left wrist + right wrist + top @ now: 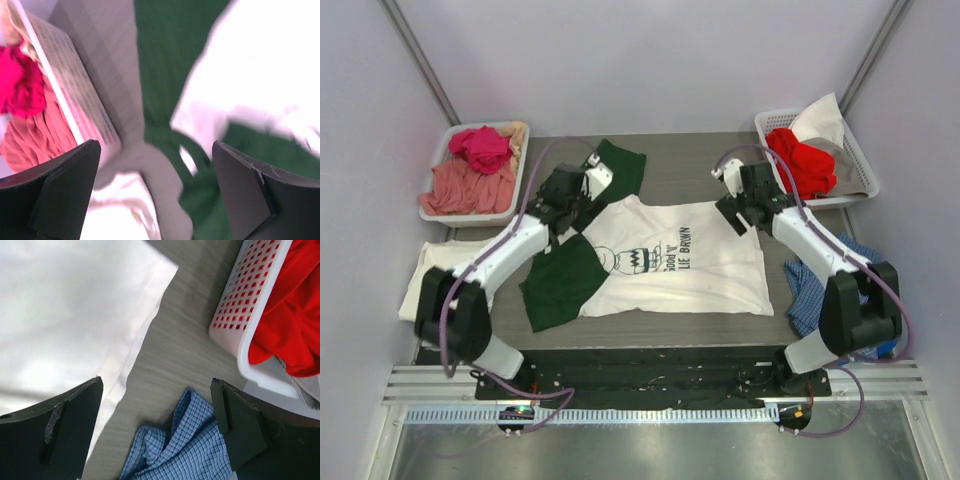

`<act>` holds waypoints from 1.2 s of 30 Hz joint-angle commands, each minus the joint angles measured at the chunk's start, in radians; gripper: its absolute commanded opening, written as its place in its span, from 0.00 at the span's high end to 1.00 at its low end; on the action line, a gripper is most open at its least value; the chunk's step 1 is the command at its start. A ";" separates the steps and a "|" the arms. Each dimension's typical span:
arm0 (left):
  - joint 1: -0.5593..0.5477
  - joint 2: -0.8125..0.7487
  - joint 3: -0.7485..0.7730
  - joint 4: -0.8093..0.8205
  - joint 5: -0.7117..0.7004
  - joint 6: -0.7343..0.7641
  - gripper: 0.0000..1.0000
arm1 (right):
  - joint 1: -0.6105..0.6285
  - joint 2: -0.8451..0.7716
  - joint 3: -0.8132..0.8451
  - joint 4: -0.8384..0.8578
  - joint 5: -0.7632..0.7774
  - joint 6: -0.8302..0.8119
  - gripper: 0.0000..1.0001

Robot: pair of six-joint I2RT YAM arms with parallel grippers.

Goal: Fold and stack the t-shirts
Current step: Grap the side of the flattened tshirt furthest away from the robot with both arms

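The white t-shirt with black cartoon print [670, 260] lies spread flat mid-table, with its dark green sleeves and collar at its left and far side. The cream t-shirt [428, 268] lies at the left table edge. My left gripper [572, 205] is open and empty above the white shirt's left shoulder; its wrist view shows green cloth [165, 50], white cloth [260, 65] and the cream shirt [120, 210]. My right gripper [745, 208] is open and empty above the white shirt's right edge [65, 315].
A basket [515, 175] with pink garments [470, 170] stands at the back left. A white basket [860, 160] with a red garment [800, 160] stands at the back right. A blue checked cloth [810, 285] lies crumpled by the right arm and shows in the right wrist view [185, 450].
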 commanded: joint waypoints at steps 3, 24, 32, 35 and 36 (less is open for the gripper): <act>0.147 0.373 0.479 0.072 0.128 -0.113 0.00 | -0.033 0.232 0.248 0.187 0.040 0.172 0.05; 0.210 1.167 1.353 0.092 0.397 -0.204 0.00 | -0.084 0.381 0.285 0.230 -0.045 0.225 0.06; 0.235 1.283 1.469 0.145 0.457 -0.218 0.00 | -0.084 0.372 0.244 0.215 -0.053 0.225 0.06; 0.239 1.310 1.491 0.165 0.463 -0.211 0.00 | -0.082 0.364 0.232 0.201 -0.060 0.226 0.07; 0.242 1.329 1.509 0.168 0.466 -0.214 0.00 | -0.084 0.360 0.227 0.201 -0.060 0.226 0.07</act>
